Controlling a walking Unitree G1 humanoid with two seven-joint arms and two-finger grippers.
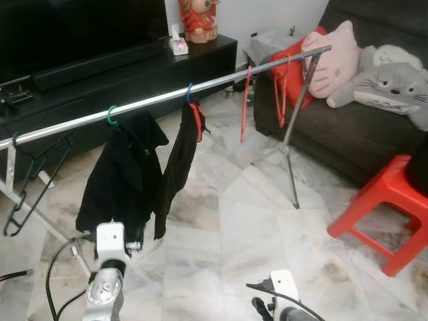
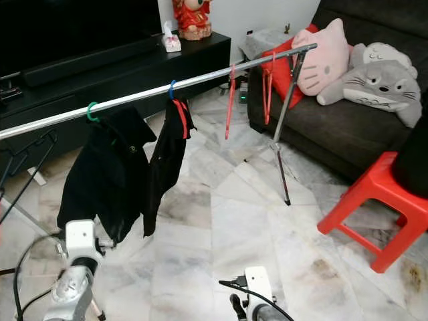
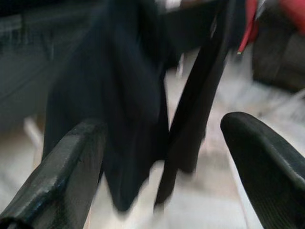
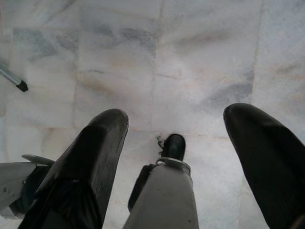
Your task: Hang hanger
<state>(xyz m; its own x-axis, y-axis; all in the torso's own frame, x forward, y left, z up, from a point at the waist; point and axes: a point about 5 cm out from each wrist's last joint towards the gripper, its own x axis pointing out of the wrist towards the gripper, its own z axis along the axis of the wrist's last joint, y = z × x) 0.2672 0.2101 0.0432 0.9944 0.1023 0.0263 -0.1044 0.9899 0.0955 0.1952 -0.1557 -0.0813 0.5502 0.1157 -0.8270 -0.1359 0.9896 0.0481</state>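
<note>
Hanging from the silver clothes rail (image 1: 221, 81) were a black jacket (image 1: 124, 177) on a green hanger hook (image 1: 112, 115), a dark garment (image 1: 177, 167) on a blue-hooked hanger (image 1: 196, 120), two bare red hangers (image 1: 246, 103) farther right, and an empty black hanger (image 1: 33, 180) at the near left end. The left tool (image 3: 162, 167) pointed at the black jacket with its fingers spread wide and held nothing. The right tool (image 4: 174, 152) hung low over the marble floor (image 1: 234, 227), fingers also wide apart and empty, with a red stool (image 1: 384, 210) off to the right.

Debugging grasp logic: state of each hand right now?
Left hand: open, empty, pointed at the black clothes on the rail.
Right hand: open, empty, over the marble floor.
</note>
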